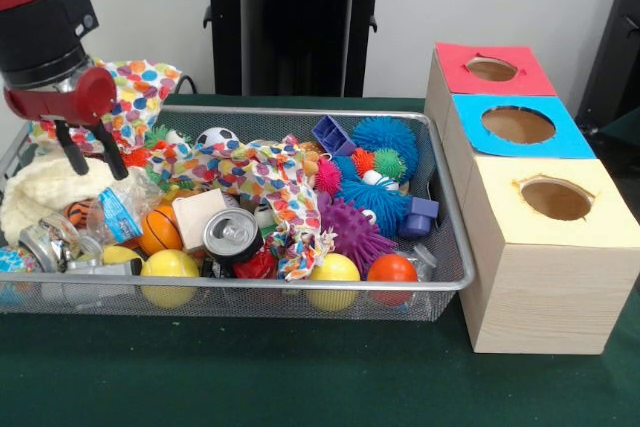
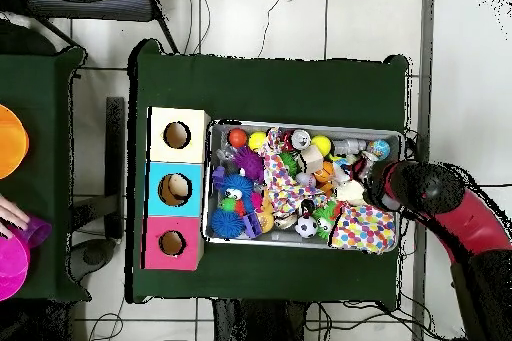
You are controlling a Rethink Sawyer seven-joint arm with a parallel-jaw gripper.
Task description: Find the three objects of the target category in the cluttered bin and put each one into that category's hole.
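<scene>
Bin point(image 1: 440, 282): wire mesh, cluttered, below the fingers
Gripper point(image 1: 92, 159): fingers point(image 1: 112, 159) spread apart, empty, over bin's left end
Soda can point(image 1: 231, 235): right of fingers
Holes: red point(image 1: 492, 69), blue point(image 1: 518, 125), yellow point(image 1: 556, 199) boxes, far right of fingers

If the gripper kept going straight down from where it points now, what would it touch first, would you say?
Most likely the cream fleece cloth at that end of the wire bin. The open gripper hangs just above it, though the clear plastic wrapper beside it could be hit first; depth is hard to judge.
</scene>
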